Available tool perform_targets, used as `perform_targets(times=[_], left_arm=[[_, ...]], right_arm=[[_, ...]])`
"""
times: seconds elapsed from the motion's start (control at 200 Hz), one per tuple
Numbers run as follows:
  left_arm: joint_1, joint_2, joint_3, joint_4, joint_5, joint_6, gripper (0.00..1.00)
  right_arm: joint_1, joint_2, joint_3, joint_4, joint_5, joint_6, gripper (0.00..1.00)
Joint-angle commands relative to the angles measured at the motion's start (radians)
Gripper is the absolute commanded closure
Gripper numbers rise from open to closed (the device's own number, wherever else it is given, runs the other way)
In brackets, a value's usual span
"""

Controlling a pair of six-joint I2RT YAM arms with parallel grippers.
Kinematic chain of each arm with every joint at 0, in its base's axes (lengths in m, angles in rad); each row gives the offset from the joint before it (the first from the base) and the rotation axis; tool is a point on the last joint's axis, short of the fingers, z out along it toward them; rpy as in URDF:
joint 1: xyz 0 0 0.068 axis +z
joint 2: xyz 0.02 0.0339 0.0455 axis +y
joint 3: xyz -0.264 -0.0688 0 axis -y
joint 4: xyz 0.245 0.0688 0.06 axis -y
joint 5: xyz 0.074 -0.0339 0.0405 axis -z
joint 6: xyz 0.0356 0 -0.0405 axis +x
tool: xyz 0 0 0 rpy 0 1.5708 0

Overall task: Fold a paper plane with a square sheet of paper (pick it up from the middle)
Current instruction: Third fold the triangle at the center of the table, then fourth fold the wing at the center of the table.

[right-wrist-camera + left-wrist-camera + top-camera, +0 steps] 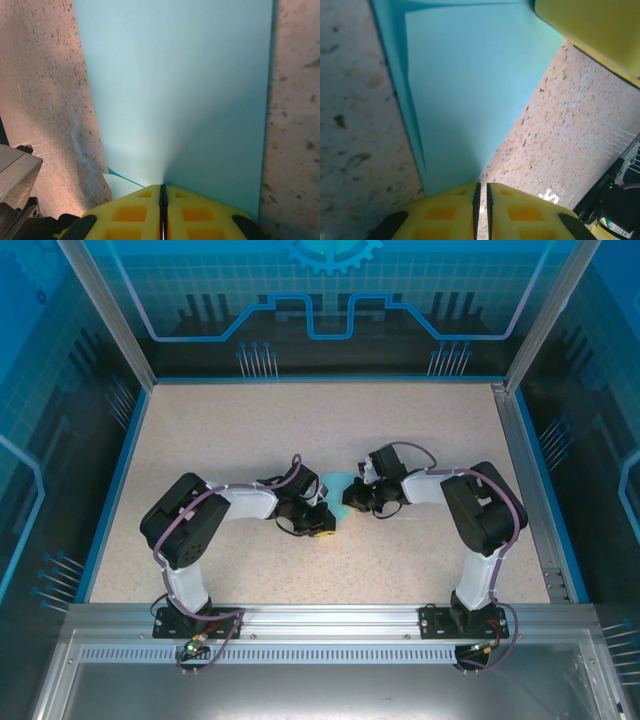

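Though double-layered, one sheet (turquoise).

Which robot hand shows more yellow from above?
The left hand: a yellow patch shows at its tip, beside the light-turquoise paper sheet. The right hand looks almost all black from up there.

The desk has a beige top flecked with dark specks, with a blue strip along its left and far edges and a pale metal rail along its right and near edges. A light-turquoise sheet of paper sits at about the middle of the desk. In the wrist views, speckled desk shows on both sides of the sheet of paper, and a folded layer runs along one long edge. I cannot tell whether it lies fully flat.
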Motion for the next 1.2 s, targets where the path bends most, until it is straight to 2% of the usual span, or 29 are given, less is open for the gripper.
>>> perform_targets(times=[0.0,0.395,0.67,0.875,0.955,1.105,1.195], left_arm=[[-0.006,-0.013,-0.041,-0.096,0.005,0.026,0.84],[-0.001,-0.053,-0.109,-0.086,0.007,0.006,0.84],[0.026,-0.124,-0.086,-0.089,0.046,0.015,0.81],[0.027,-0.175,0.000,-0.070,-0.051,0.009,0.78],[0.027,-0.129,0.075,-0.114,-0.113,0.029,0.78],[0.026,-0.014,0.197,-0.184,-0.141,0.055,0.81],[0.026,0.017,0.212,-0.223,-0.185,0.068,0.84]], right_arm=[[0.011,0.006,-0.013,-0.053,0.042,-0.004,0.90],[0.012,0.007,-0.010,-0.058,0.035,-0.008,0.89],[0.013,-0.008,-0.010,-0.043,0.023,0.010,0.89],[0.019,-0.081,0.008,-0.054,0.014,0.006,0.83],[0.018,-0.116,0.019,-0.088,0.031,-0.005,0.81],[0.000,-0.189,0.017,-0.149,0.070,-0.023,0.77],[-0.015,-0.217,0.000,-0.183,0.097,-0.040,0.75]])
